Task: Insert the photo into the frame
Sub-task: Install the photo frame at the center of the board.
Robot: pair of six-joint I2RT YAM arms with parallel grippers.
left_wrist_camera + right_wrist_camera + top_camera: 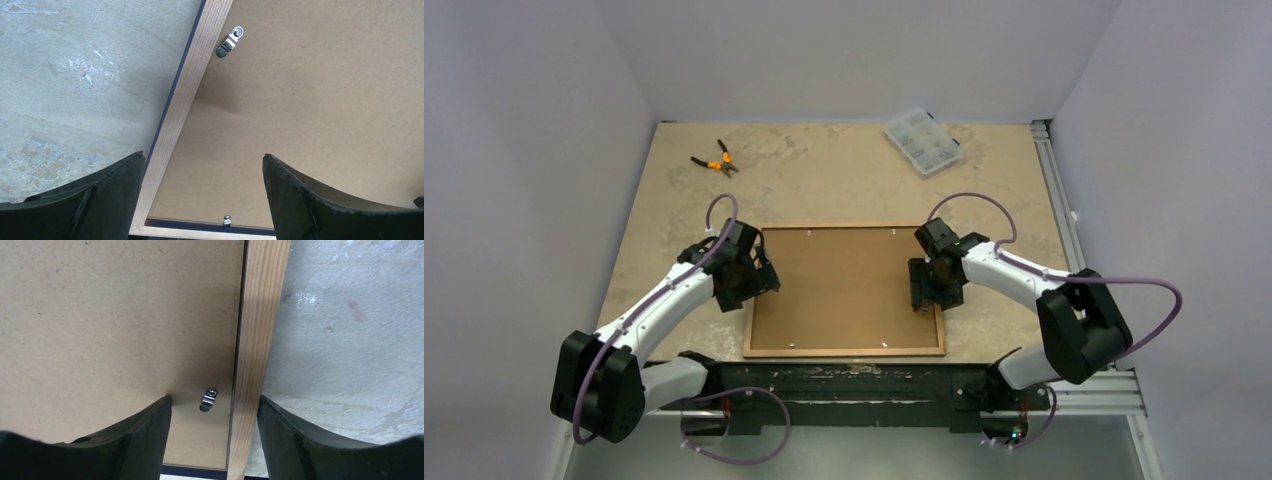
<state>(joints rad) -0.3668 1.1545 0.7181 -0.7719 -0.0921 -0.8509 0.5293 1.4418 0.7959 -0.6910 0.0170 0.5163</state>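
1. The frame (pixel 844 351) is lying wood-side up on the table (pixel 824 180), close to the arms' bases, with a brown board (pixel 844 285) sitting inside its rails.
2. The left gripper (pixel 764 283) is hovering over the frame's left rail, its jaws standing wide apart and holding nothing.
3. The right gripper (pixel 918 290) is hanging over the right rail, jaws apart. A small metal clip (pixel 208 398) is showing between them. It seems to be gripping nothing, though contact is hard to judge.

One frame (pixel 844 351) with one brown backing board (pixel 844 290). One pair of orange-handled pliers (pixel 714 160), one clear compartment box (pixel 922 141).
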